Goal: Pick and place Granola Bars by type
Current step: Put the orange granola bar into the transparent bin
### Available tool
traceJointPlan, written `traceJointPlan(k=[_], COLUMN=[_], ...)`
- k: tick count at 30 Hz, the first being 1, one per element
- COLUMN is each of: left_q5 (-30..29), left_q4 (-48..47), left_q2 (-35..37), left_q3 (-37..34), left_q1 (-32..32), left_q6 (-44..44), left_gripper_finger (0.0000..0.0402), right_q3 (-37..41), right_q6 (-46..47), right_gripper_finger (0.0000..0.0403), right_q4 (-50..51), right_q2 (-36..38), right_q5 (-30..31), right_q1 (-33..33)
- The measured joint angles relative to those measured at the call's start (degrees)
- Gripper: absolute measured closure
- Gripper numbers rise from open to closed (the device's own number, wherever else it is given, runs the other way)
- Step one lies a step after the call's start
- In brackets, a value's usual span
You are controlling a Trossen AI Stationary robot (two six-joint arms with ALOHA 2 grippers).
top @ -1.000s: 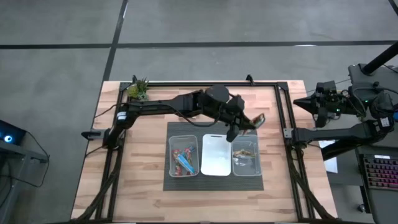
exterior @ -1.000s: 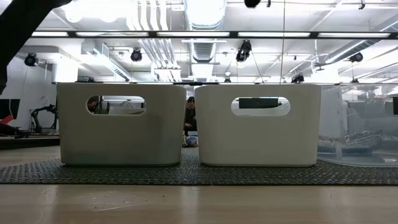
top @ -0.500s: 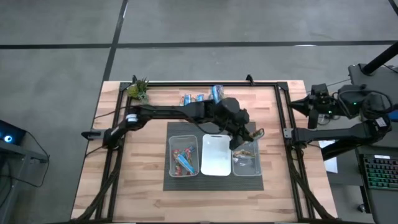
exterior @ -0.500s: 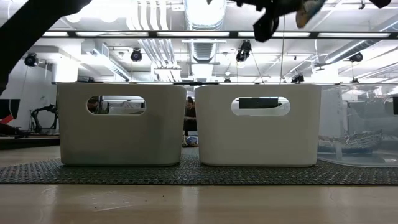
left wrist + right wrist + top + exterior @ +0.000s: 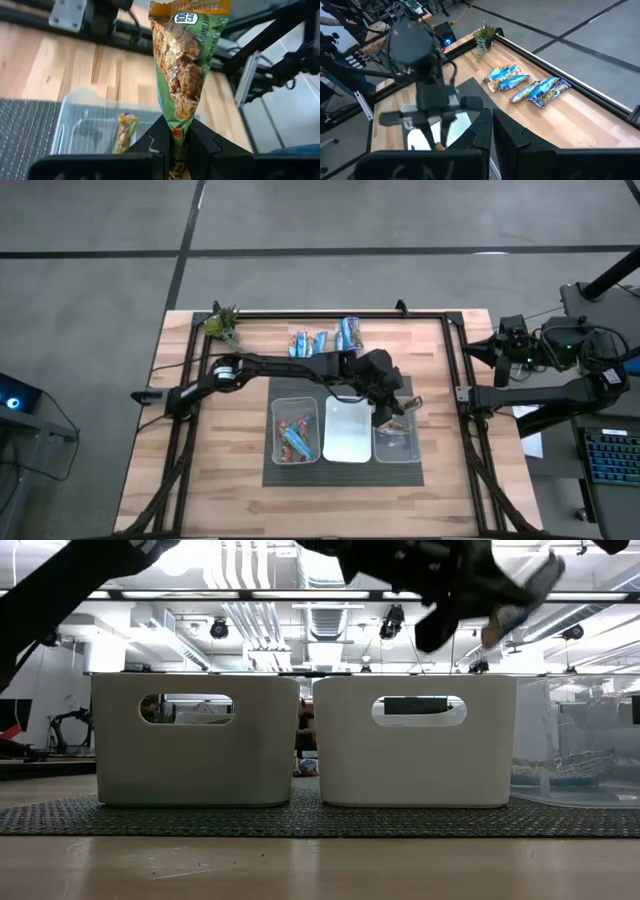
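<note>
My left gripper [image 5: 393, 406] is shut on a green-and-tan granola bar [image 5: 187, 75] above the clear right-hand bin [image 5: 397, 442]. In that bin lies one similar bar [image 5: 122, 132]. The left bin [image 5: 278, 442] holds red and blue bars, and the middle bin [image 5: 347, 430] looks white inside. Several blue-wrapped bars [image 5: 325, 338] lie flat on the wood near the table's far edge. My right gripper [image 5: 492, 135] is shut and waits over the table's right edge. My left gripper pinches one end of the bar [image 5: 176, 134] between its two fingers. The fingers slant downward, reaching out from the table's left. The rest of the bar [image 5: 408, 404] sticks out past the fingertips, lifted clear above the right-hand bin.
The three bins stand side by side on a dark mat [image 5: 340, 470]. A small green plant [image 5: 222, 323] stands at the far left corner. A black frame [image 5: 455, 370] runs round the table. In the low view two white bin walls [image 5: 195, 740] stand before the camera.
My left gripper has come down almost straight, carrying the bar lower above the right-hand bin. In the low view it has dropped into sight from the top. The bar has stayed in the hold.
</note>
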State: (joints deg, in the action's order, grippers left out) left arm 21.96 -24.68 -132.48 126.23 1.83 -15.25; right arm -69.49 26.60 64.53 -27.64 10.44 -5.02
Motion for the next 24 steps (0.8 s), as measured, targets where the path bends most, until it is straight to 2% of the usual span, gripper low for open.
traceJointPlan(k=[11, 24], left_q5=[-0.2, -1.2], left_q4=[0.1, -2.9], left_q2=[-4.9, -5.8], left_q3=[0.0, 0.0], left_q1=[0.0, 0.5], left_q6=[0.0, 0.5], left_gripper_finger=[0.0378, 0.0377], right_q3=[0.2, 0.2], right_q6=[0.4, 0.4], right_gripper_finger=[0.0394, 0.0394], right_q4=[0.0, 0.0], right_q2=[0.0, 0.0], right_q5=[0.1, 0.2], right_q1=[0.0, 0.0])
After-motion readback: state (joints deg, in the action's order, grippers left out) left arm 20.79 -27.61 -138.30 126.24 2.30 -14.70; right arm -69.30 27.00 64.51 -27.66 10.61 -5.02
